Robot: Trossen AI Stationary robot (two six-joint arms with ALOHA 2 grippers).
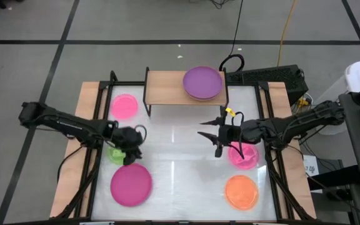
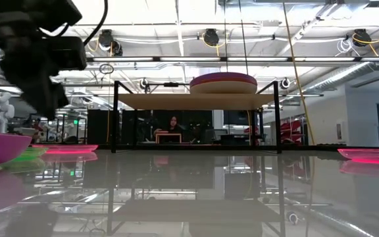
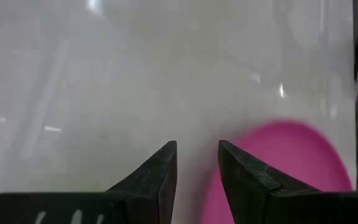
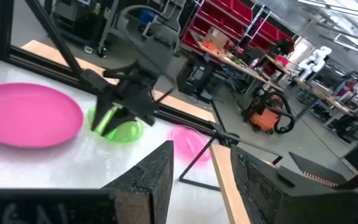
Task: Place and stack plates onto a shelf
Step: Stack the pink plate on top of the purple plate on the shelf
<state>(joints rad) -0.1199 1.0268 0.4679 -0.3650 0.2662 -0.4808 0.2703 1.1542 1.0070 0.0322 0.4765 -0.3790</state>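
Plates await stacking: a purple plate (image 1: 202, 83) tops a short stack on the wooden shelf (image 1: 164, 87). The left gripper (image 1: 130, 155) hovers, fingers parted and empty, between a green plate (image 1: 115, 154) and a large magenta plate (image 1: 130, 184), seemingly choosing the next pick. The right gripper (image 1: 216, 139), released, waits above a small pink plate (image 1: 244, 156).

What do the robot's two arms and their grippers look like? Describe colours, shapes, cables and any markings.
Both arms are dark, slim and jointed, with black cables looped along them. The left gripper and right gripper each end in two dark, wedge-shaped fingers. A small yellow tag sits near the right wrist.
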